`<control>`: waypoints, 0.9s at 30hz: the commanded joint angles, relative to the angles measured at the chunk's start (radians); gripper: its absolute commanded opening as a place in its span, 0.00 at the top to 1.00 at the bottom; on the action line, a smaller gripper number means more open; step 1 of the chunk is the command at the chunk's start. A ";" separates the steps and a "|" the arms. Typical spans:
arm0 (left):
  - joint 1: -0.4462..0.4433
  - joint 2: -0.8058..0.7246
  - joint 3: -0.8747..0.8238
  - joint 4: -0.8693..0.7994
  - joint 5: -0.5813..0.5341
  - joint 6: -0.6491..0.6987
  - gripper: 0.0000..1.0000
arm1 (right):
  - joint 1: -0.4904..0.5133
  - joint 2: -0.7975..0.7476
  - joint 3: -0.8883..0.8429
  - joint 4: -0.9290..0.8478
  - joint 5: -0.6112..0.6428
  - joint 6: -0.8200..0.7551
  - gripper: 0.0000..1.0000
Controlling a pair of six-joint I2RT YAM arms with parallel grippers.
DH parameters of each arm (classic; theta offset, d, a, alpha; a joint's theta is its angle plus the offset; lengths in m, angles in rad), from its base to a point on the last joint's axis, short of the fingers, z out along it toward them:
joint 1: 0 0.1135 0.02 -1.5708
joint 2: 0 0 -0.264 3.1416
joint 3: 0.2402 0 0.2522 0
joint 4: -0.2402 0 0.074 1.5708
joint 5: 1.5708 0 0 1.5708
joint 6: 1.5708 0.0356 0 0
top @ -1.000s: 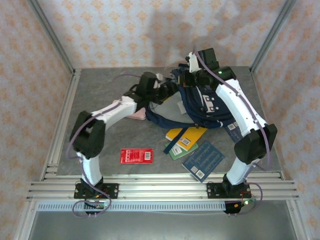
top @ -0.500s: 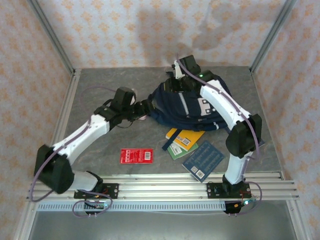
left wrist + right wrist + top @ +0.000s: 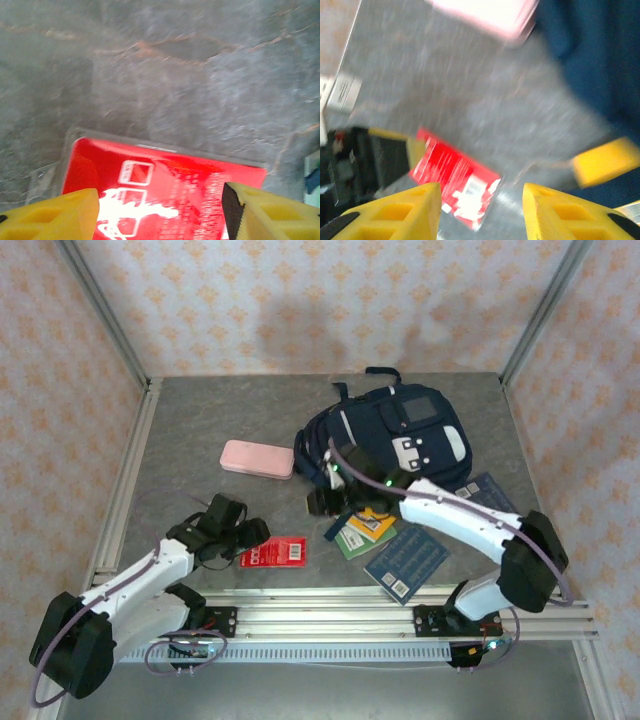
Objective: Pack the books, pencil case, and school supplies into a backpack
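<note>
- Both arms are pulling back from the backpack (image 3: 395, 440), where they were working together a second ago. It is now lying flat by itself at 1 o'clock on the table (image 3: 200, 430), with its front pocket facing up.
- The left gripper (image 3: 250, 536) is now dropping low at 7 o'clock, over the red packet (image 3: 275, 553). In its wrist view the yellow fingers (image 3: 60, 210) are standing apart above the packet's two ends, not yet clenching it.
- The right gripper (image 3: 320, 502), clamped shut at the bag a second ago, is now released and carrying nothing. It is hanging near the table's centre, just at 9 o'clock of the book pile.
- The pink pencil case (image 3: 258, 459), covered by the left arm before, is lying in plain sight at 10 o'clock.
- This is suggesting that positioning the bag is over and loading is beginning, with the red packet as the likely first item. Nothing appears packed yet, and I cannot tell whether the bag's main opening is unzipped.
- Counting: one backpack, one pencil case, one red packet, and three books overlapping at 5 o'clock. These are the orange-yellow book (image 3: 372, 523), the green book (image 3: 350, 542) and the dark blue book (image 3: 405, 560).
- One further blue flat item (image 3: 488, 490) is peeking out at the backpack's 4 o'clock edge.
</note>
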 commanded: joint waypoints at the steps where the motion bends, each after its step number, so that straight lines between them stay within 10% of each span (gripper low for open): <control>1: 0.018 -0.023 -0.029 0.056 -0.039 -0.016 0.34 | 0.047 0.016 -0.084 0.165 -0.114 0.141 0.54; 27: 0.067 0.005 -0.161 0.136 -0.009 0.020 0.37 | 0.046 0.363 -0.176 0.486 -0.335 0.305 0.46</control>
